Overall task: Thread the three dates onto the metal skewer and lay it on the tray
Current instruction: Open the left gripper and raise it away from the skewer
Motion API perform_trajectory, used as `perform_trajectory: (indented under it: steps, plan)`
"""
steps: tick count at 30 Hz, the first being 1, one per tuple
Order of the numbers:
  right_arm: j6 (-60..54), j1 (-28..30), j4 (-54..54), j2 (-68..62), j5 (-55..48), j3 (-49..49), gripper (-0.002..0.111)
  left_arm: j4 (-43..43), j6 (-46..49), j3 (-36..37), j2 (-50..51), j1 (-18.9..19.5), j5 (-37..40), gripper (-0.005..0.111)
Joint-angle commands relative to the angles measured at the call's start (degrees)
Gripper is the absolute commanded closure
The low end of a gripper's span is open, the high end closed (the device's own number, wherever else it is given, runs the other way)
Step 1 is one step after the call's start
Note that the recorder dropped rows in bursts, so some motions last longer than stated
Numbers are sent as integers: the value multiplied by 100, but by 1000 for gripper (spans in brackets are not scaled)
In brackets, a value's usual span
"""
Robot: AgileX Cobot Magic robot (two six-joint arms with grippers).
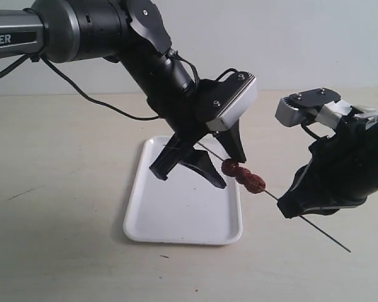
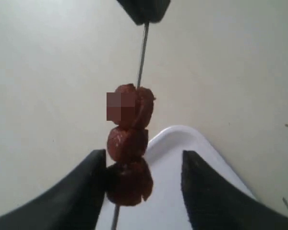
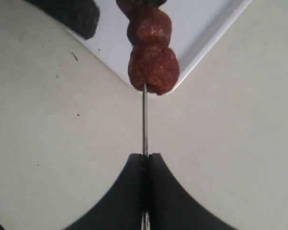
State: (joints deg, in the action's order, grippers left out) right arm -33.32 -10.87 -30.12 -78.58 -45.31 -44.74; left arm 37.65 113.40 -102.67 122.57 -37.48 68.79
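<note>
a pale table [image 1: 57, 251] fills the scene. the left arm [image 1: 82, 28] reaches down over its middle, and the right arm [image 1: 365, 157] comes in low from the other side. a black cable [image 1: 94, 100] hangs from the left arm.

the white tray [image 1: 176, 220] lies flat on the table, right below the left gripper [image 2: 140, 158]. the right gripper [image 3: 145, 158] hangs just outside the tray's edge.

the left gripper stands wide, its two fingers [image 2: 81, 191] well apart and pointing down toward the tray. the right gripper is pinched tight, fingertips pressed together on the skewer [image 3: 144, 120].

the skewer is off the tray, held in the air on a slant. from the right gripper's tips it runs up and forward into the gap between the left gripper's fingers. its other end sticks out behind the right gripper, down toward the table.

the three dates [image 1: 242, 176] sit on the skewer in a tight row, touching one another, a little ahead of the right gripper's tips. the one farthest from that gripper lies between the left gripper's fingers, close against one finger and clear of the other. the row hangs above the tray's edge.
</note>
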Motion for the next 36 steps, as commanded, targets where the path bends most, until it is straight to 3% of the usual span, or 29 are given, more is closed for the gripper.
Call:
perform_trajectory:
  steps: [1,21,26,31,34,36]
  plan:
    - [36,19,15,-15,292,-36,108,325,-469,5,-84,-44,117,47]
    - [650,19,27,-15,763,-36,108,125,-2949,5,-667,-32,117,47]
    - [652,19,27,-154,802,-36,108,-208,-4584,5,-855,-32,117,47]
    - [876,19,27,-567,1037,-36,108,-1597,-7164,5,-1127,-32,117,48]
    - [1108,-19,-131,-763,1466,-36,108,-2739,-8720,133,-1225,-23,117,65]
    - [1309,-181,-228,-857,1755,-36,108,-3191,-8991,370,-1323,12,117,92]
